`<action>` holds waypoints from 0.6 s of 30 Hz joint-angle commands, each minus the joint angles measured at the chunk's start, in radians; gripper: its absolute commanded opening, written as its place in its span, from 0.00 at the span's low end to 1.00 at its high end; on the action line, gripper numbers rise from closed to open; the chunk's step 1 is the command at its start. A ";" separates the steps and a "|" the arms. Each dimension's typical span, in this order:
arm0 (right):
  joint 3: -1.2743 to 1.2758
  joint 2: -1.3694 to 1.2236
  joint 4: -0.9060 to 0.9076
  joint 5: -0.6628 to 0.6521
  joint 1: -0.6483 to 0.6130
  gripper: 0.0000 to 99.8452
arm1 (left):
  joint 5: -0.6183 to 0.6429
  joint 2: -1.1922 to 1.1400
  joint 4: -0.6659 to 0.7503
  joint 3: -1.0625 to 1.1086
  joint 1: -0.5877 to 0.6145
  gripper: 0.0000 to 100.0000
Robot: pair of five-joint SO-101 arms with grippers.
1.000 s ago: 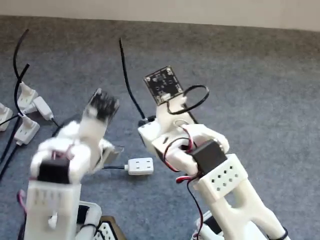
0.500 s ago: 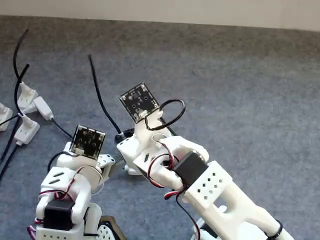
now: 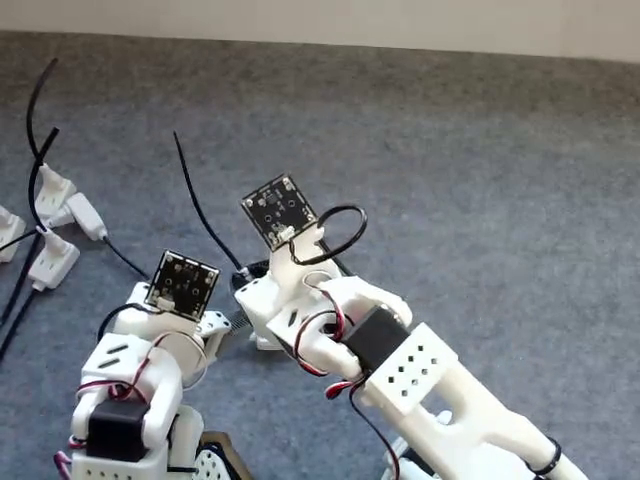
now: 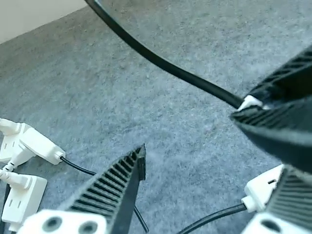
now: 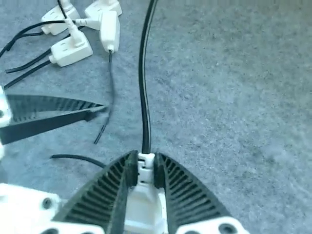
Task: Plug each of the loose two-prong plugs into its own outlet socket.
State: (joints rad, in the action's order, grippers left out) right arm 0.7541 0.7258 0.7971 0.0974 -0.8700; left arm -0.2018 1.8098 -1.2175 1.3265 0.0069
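Grey carpeted table (image 3: 500, 150). Right gripper (image 5: 145, 161) at high-view centre, angled down. Left gripper (image 4: 214, 161) lower left, fingers spread wide, white outlet socket (image 4: 263, 187) just beside one finger. Right fingers clamped on white two-prong plug (image 5: 142, 195), black cord (image 5: 145, 73) running to upper left. Plug likely light, rigid, slick, so pinch the body sides. Cord may tug.
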 commanded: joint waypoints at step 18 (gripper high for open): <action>0.088 -0.007 -0.159 0.008 0.068 0.01 | 0.011 0.012 -0.009 -0.104 -0.156 0.40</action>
State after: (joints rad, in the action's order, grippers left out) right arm 0.8401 0.7165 0.6805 0.0974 -0.8101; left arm -0.2018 1.8113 -1.2252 1.2589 -0.0928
